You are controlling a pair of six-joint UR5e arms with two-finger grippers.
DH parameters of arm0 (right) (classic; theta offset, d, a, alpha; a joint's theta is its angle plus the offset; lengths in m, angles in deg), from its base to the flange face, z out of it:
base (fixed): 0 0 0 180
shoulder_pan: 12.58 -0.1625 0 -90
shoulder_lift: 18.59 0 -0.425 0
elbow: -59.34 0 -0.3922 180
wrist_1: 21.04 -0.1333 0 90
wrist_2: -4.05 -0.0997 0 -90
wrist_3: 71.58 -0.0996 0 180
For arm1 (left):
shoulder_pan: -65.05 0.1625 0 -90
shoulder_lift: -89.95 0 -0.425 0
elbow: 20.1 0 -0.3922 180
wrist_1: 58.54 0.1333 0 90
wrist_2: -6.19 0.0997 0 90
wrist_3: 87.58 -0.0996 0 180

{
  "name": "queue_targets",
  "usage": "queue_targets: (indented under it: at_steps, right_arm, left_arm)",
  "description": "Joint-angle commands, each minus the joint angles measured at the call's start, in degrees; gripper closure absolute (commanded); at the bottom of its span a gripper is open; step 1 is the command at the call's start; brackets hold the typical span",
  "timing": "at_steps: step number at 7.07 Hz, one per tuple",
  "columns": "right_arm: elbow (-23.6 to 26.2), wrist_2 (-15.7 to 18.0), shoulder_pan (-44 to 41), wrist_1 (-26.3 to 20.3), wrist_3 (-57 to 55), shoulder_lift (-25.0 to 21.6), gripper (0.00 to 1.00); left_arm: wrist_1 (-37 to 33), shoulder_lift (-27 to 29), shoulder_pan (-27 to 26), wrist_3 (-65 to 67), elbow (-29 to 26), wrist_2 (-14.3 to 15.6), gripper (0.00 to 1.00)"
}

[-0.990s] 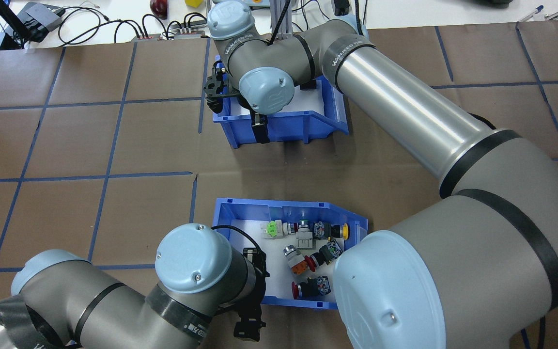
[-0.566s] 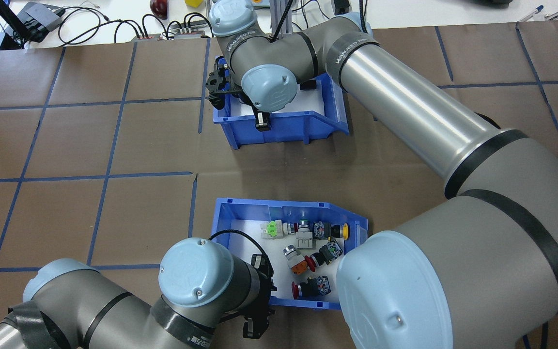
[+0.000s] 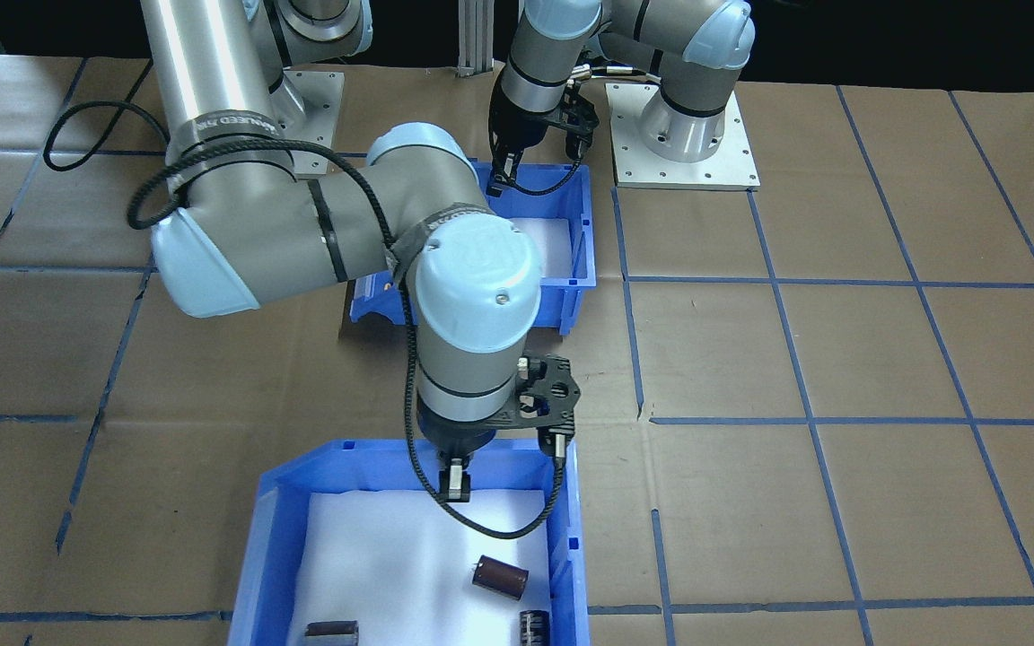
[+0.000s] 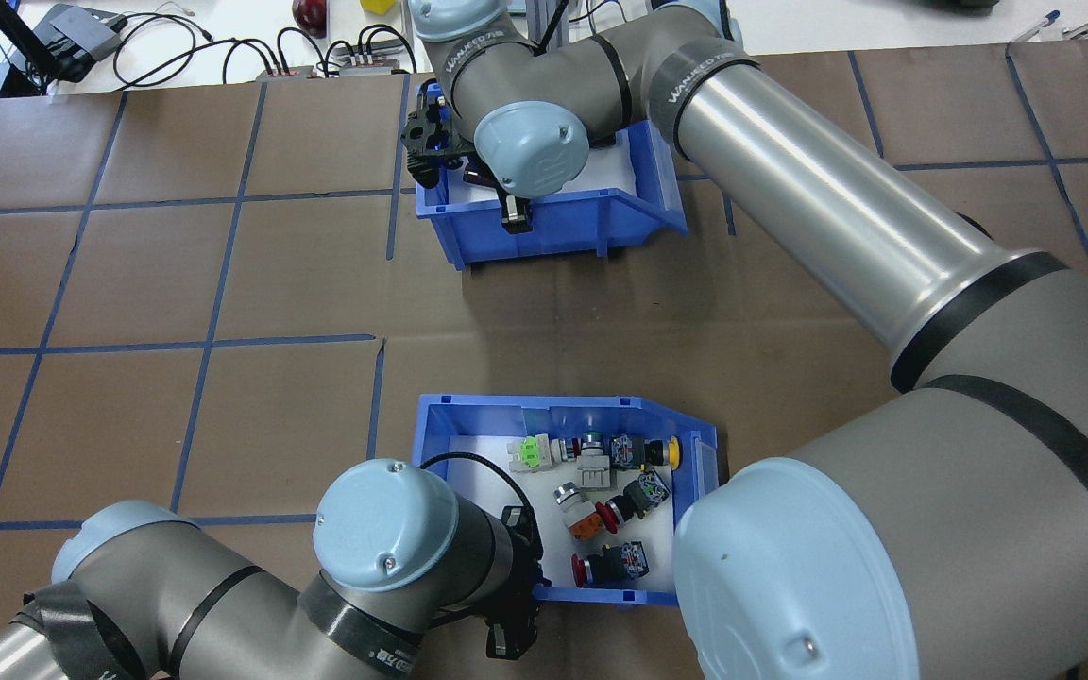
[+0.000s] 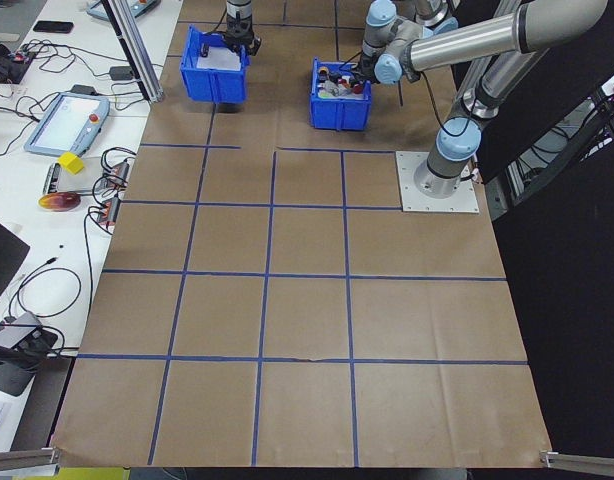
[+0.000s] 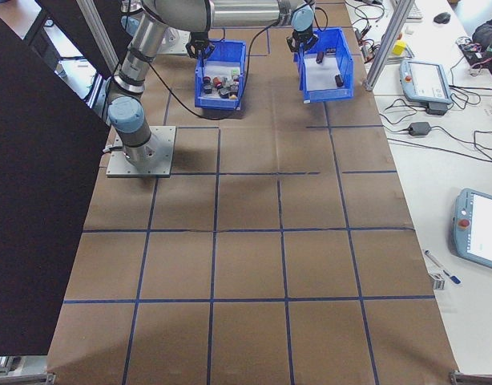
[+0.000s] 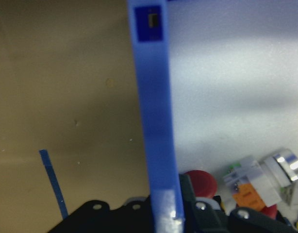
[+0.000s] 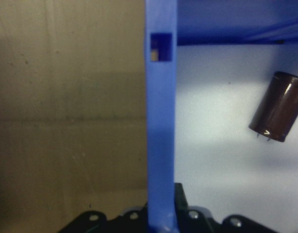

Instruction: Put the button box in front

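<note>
The button box [image 4: 468,404], a blue bin with white foam and red, orange, yellow and green push-buttons [image 4: 601,482], sits near the robot's base. My left gripper [image 4: 516,609] is shut on its near wall, and the blue wall [image 7: 156,145] runs between the fingers in the left wrist view. From the front, the box [image 3: 575,269] is half hidden behind my right arm, with the left gripper [image 3: 501,179] at its back wall. My right gripper [image 4: 514,215] is shut on the wall [image 8: 161,121] of the other blue bin [image 4: 638,222].
The other bin [image 3: 257,538] holds dark cylinders [image 3: 499,576] on white foam and is held up at the table's far side. Cables and devices [image 4: 62,38] lie beyond the brown paper. My right arm's long link [image 4: 837,236] spans the space between the two bins.
My right arm has lifted the bin with the dark cylinders and carried it farther from the robot. The button box has shifted slightly toward the robot and to the right with my left gripper.
</note>
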Motion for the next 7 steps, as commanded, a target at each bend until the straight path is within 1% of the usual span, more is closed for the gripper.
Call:
queue_targets:
  at_steps: [1,2,3,4,5,6,7]
  right_arm:
    - [2.48,-0.04,7.76,-0.61,7.3,-3.47,0.95]
    - [4.76,-0.05,11.37,-0.53,11.77,-5.31,0.95]
    - [7.91,-0.65,15.67,-0.44,15.03,-7.24,0.95]
    - [11.08,-0.92,18.84,0.0,17.76,-9.26,0.95]
    - [13.81,-1.01,21.66,0.52,20.31,-11.11,0.95]
    - [16.53,-1.19,23.86,0.62,22.43,-12.78,0.95]
    - [19.08,-2.14,26.67,0.62,24.01,-14.45,0.95]
  left_arm:
    - [-0.57,-0.64,4.57,-3.76,-2.55,4.48,1.0]
    - [-0.48,-1.08,8.52,-5.69,-3.08,4.14,1.0]
    - [-0.74,-1.0,13.87,-11.28,-4.04,3.79,1.0]
    - [-1.01,0.57,18.62,-12.55,-5.53,2.4,1.0]
    - [-1.01,3.54,20.23,-14.57,-8.59,-1.8,1.0]
    - [-1.01,8.88,20.25,-16.07,-13.41,-2.01,1.0]
    - [-1.27,13.55,20.16,-16.08,-18.85,-2.1,1.0]
